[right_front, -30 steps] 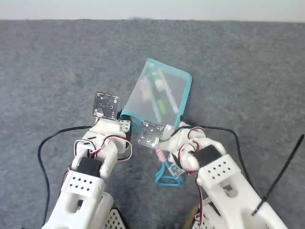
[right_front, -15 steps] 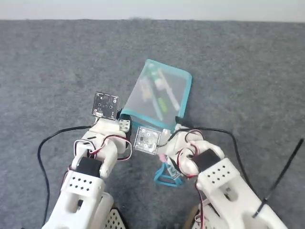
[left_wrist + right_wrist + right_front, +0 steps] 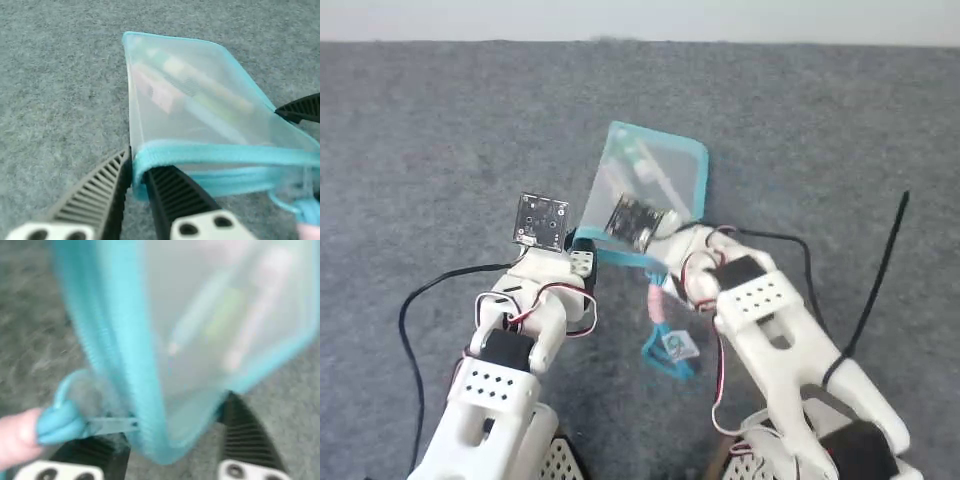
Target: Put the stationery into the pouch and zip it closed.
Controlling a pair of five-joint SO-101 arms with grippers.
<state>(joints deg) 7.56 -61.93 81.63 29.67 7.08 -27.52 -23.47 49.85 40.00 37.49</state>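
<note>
A: Obs. 1. Where is the pouch (image 3: 650,180)?

B: Just above centre in the high view, lying tilted on the grey table (image 3: 820,120). The stationery (image 3: 648,172) shows through its clear wall: pens and the like, all inside.

A: Tools?

B: The left gripper (image 3: 136,167) is pinched on the pouch's corner, with the fingers clamped across the end of the teal zip band (image 3: 210,152). The right gripper (image 3: 165,430) stands wide, one finger on either side of the opposite end of the band, and I can't see it pressing on anything. The zip pull (image 3: 112,425) sits just beside its near finger.

A: Is the zip run shut?

B: Cannot tell from these views. The pull is at the end away from the left gripper.

A: Handling notes?

B: This is judgement. The pouch looks light, thin and floppy, and the clear wall is probably slick and will buckle if pushed. The stitched band looks like the stiffest part, so the left arm's corner hold suits as an anchor. The contents could slide if the pouch tips.

A: Where should the right arm take hold?

B: On the pull or the cord (image 3: 665,350) tied to it, which trails to lower centre in the high view with a pink bead (image 3: 20,432) on it. The pull tab is small and flat, so it would be easy to miss. The cord is soft and may slip, so grip it close to the tab.
</note>
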